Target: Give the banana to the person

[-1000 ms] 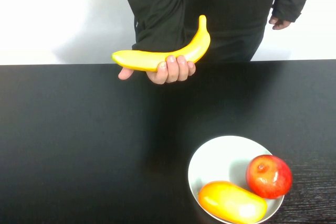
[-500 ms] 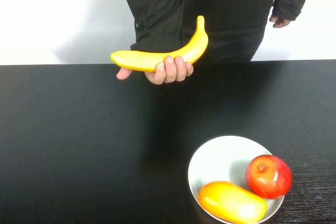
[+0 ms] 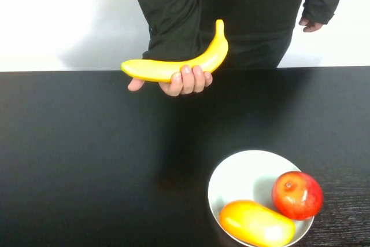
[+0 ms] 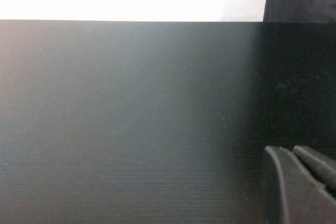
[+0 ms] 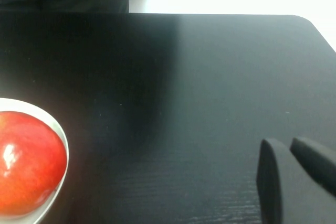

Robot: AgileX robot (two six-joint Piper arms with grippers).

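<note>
The banana already lies in the person's hand, held at the far edge of the black table in front of the person in the dark jacket — so judge the handover as done, and keep both arms low and well back. The white bowl near you holds a red apple and a mango; leave them alone. Neither arm shows in the high view. The left gripper hangs over bare table with its dark fingers side by side and nothing between them — whether they meet you cannot tell. The right gripper hovers beside the bowl, likewise empty, its closure unclear. No brand, label or writing can be read anywhere.
</note>
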